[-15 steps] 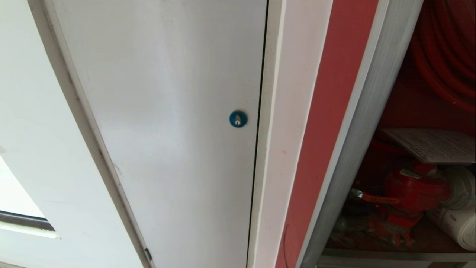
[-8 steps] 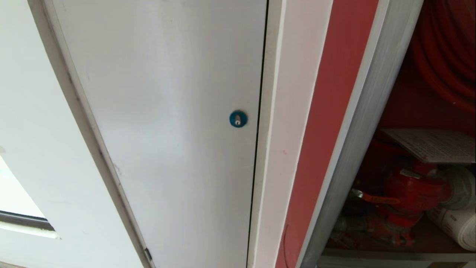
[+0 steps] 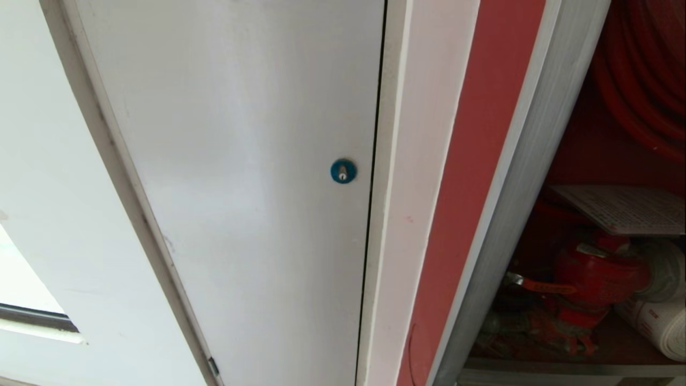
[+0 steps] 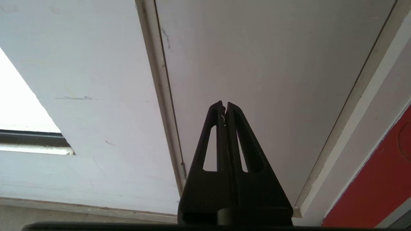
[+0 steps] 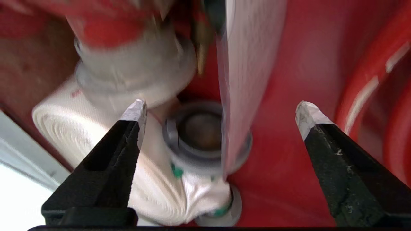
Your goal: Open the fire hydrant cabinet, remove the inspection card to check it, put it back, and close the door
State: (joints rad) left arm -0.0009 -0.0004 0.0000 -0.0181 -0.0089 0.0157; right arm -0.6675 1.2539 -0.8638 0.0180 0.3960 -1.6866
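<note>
The fire hydrant cabinet (image 3: 514, 214) stands open at the right of the head view, showing its silver frame and red interior. The inspection card (image 3: 621, 209) lies flat on top of the red valve (image 3: 595, 273). In the right wrist view my right gripper (image 5: 221, 109) is inside the cabinet and open wide. There the inspection card (image 5: 250, 64) is seen edge-on between the two fingers, touching neither. Behind it are a grey hose coupling (image 5: 199, 131) and the white rolled hose (image 5: 64, 128). The door is out of view. My left gripper (image 4: 224, 104) is shut and empty.
A plain white panel (image 3: 241, 187) with a blue round lock (image 3: 343, 171) fills the middle of the head view, and the left gripper is seen only in its own wrist view. The red hose reel (image 3: 643, 80) is coiled above the card. A window opening (image 3: 21, 279) is at far left.
</note>
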